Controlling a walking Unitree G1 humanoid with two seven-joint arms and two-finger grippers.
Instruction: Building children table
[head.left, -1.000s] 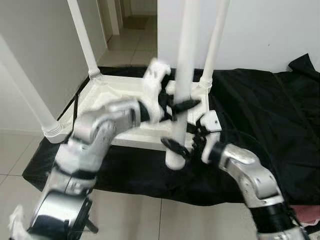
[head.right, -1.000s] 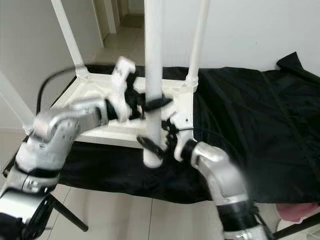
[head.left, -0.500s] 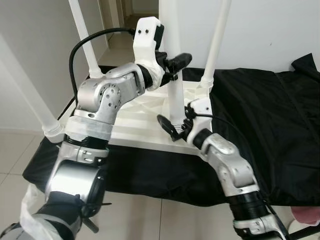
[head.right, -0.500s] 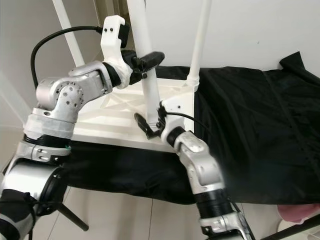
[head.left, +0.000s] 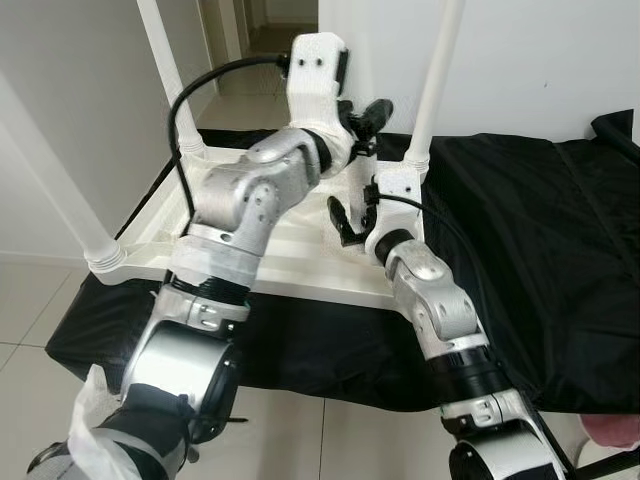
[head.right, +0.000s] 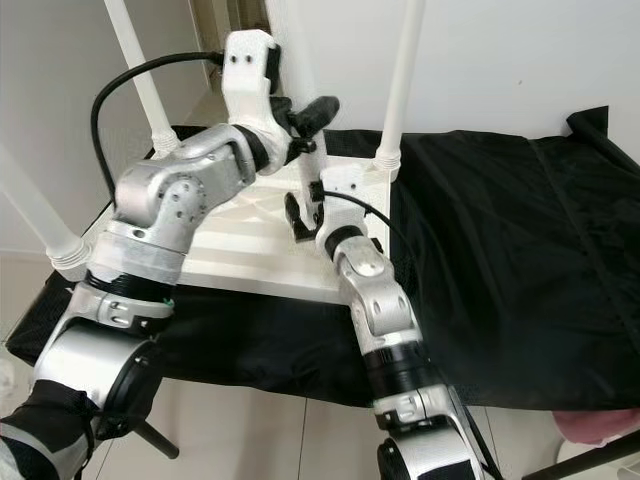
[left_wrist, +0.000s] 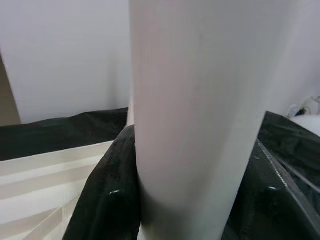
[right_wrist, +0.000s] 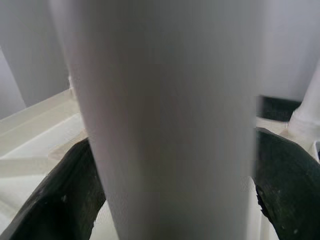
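Note:
A white children's table (head.left: 270, 250) lies upside down on a black cloth (head.left: 530, 230). Three white legs stand up from its corners: near left (head.left: 50, 190), back left (head.left: 165, 70) and back right (head.left: 435, 80). A loose white leg (head.right: 312, 175) is held upright over the underside, toward the back right. My left gripper (head.right: 305, 115) is shut on it high up. My right gripper (head.left: 352, 215) is open around it near its lower end. In both wrist views the leg (left_wrist: 195, 115) (right_wrist: 165, 125) sits between black fingers (left_wrist: 105, 200) (right_wrist: 285, 190).
The cloth covers a low platform with tiled floor (head.left: 290, 430) in front. A white wall (head.left: 540, 60) stands behind, and a hallway (head.left: 260, 40) opens at the back left. My left arm's black cable (head.left: 185, 100) loops over the table.
Both arms have carried the loose leg away from me, from the table's near edge to over its underside toward the back. The left gripper has risen.

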